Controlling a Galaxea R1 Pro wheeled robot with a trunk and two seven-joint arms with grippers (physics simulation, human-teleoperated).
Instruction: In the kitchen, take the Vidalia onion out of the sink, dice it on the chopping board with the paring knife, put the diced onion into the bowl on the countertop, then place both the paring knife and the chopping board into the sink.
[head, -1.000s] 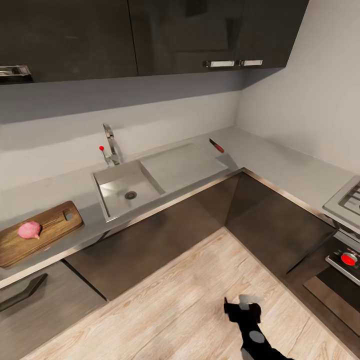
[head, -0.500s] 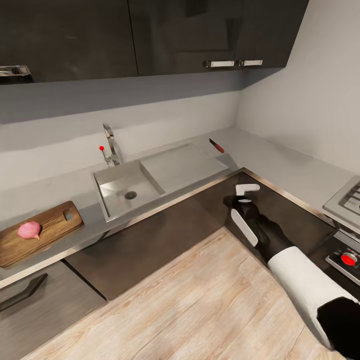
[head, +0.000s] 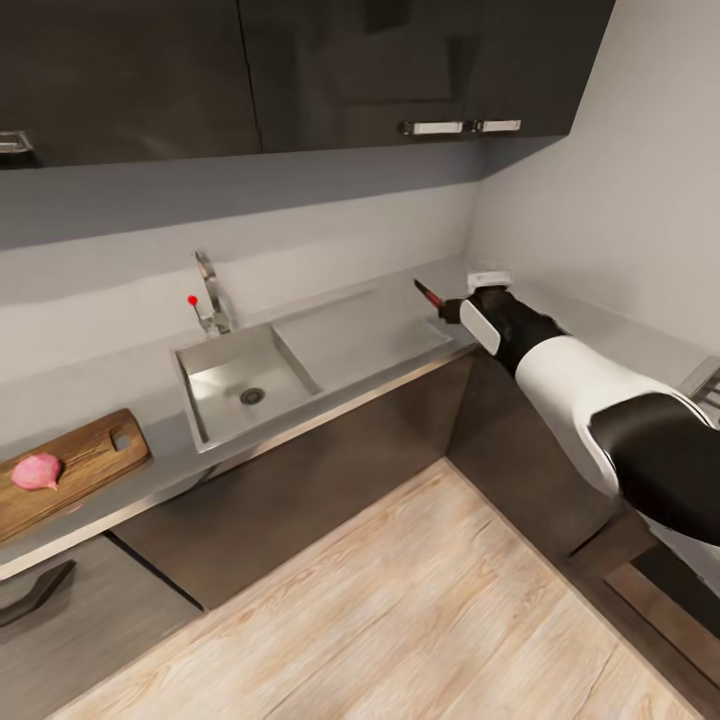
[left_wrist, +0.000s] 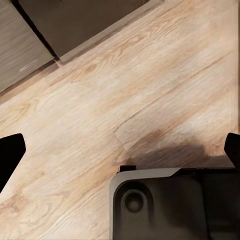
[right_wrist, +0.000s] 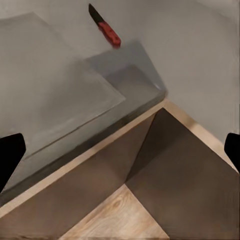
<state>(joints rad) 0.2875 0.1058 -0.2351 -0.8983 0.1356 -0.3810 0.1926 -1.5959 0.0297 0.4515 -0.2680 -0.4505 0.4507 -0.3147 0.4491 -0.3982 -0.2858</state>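
Note:
The pinkish Vidalia onion (head: 36, 471) lies whole on the wooden chopping board (head: 85, 462), at the left end of the countertop (head: 110, 395). The steel sink (head: 225, 372) holds nothing, and its drainboard (head: 350, 335) lies to its right. The red-handled paring knife (head: 430, 293) (right_wrist: 104, 27) lies on the counter past the drainboard. My right gripper (head: 468, 297) (right_wrist: 120, 150) hovers just right of the knife's handle, open and apart from it. My left gripper (left_wrist: 121, 152) hangs open over the wooden floor. The bowl is out of view.
A chrome faucet (head: 208, 290) with a red knob stands behind the basin. Dark upper cabinets (head: 300, 70) hang above the counter, and the counter turns a corner along the right wall. A stove edge (head: 706, 384) shows at the far right. The robot's dark base (left_wrist: 175, 200) sits below the left gripper.
My right arm rose from near the floor to counter height and reached forward to the knife's handle. The camera turned slightly right, so the scene shifted left.

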